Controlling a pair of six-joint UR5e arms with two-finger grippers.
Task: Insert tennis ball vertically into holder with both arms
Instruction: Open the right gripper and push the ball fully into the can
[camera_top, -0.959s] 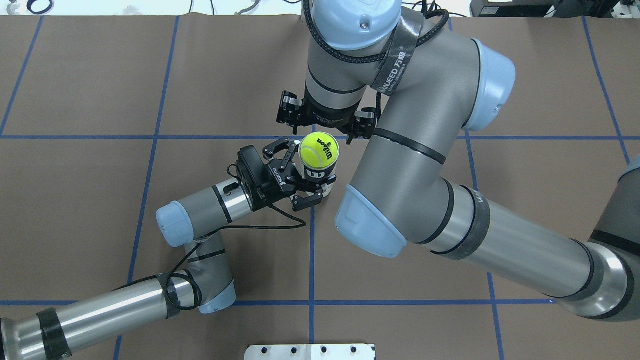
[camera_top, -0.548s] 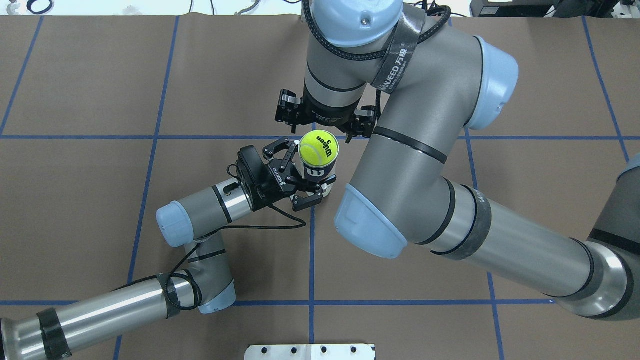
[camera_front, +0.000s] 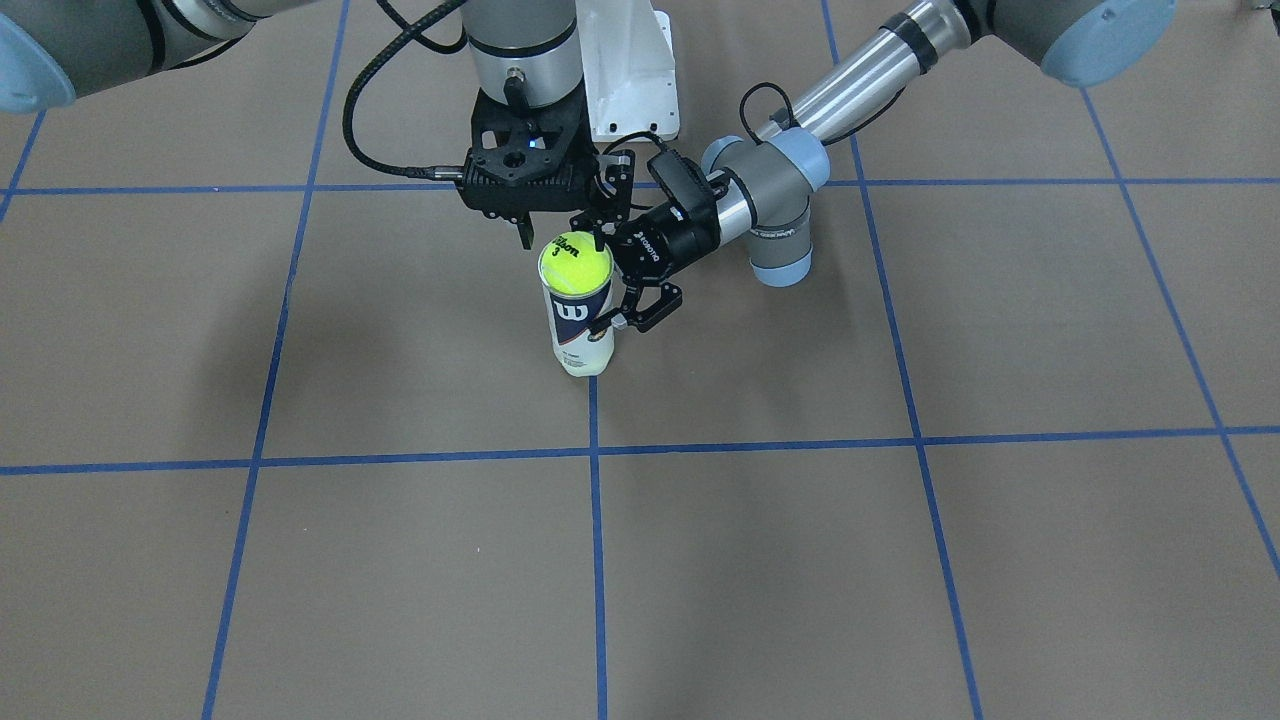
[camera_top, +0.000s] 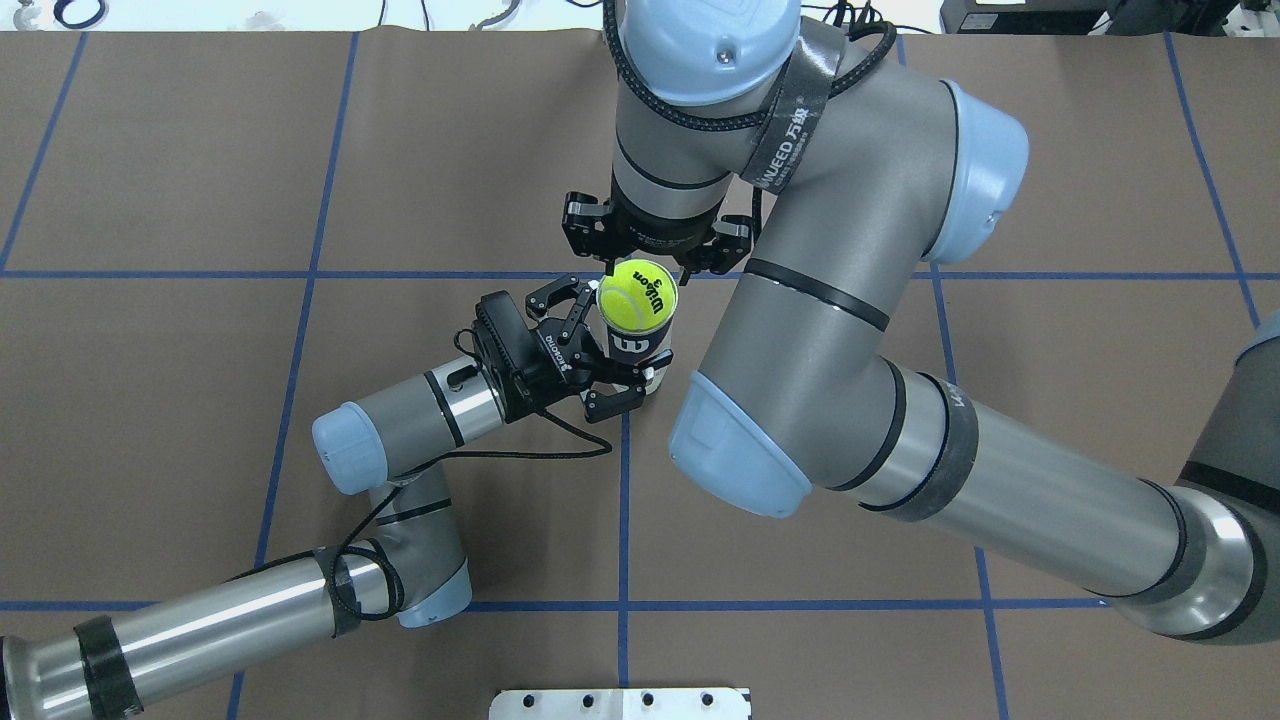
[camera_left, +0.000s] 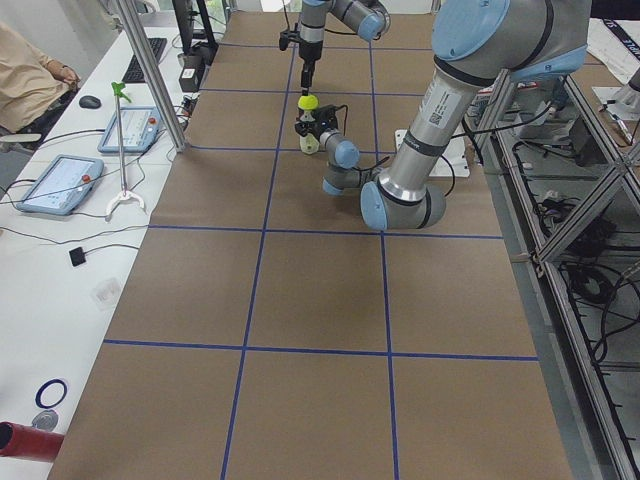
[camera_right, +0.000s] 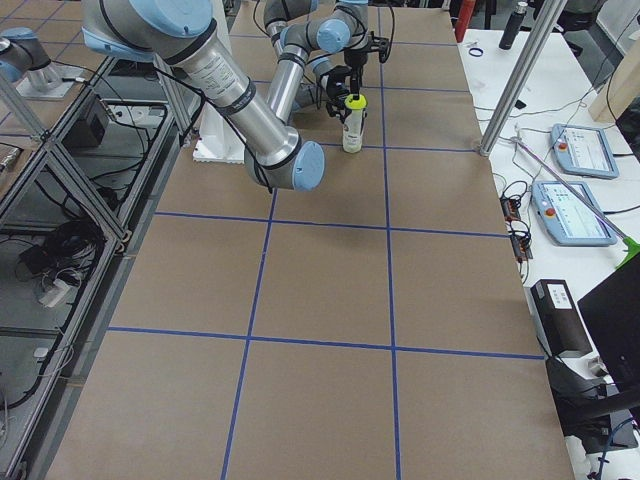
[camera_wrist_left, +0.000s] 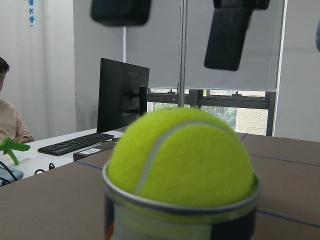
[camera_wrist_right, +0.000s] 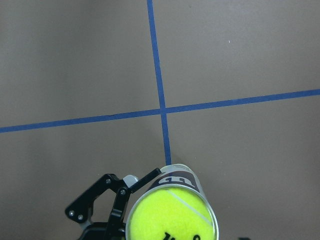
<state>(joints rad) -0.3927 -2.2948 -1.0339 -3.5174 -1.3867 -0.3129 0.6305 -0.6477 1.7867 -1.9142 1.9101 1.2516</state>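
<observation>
Presently: holder (camera_front: 580, 345), a clear can with a navy-and-white label, stands upright on the brown table (camera_top: 200, 420). Tennis ball (camera_top: 638, 296) is seated in the holder's open mouth, its upper half proud of the rim. Left gripper (camera_top: 612, 348) reaches in level from the side, jaws wide open around the holder's wall below the ball. Right gripper (camera_top: 647, 272) hangs pointing down just above the ball, jaws parted, fingers (camera_wrist_left: 227, 35) clear of the felt.
</observation>
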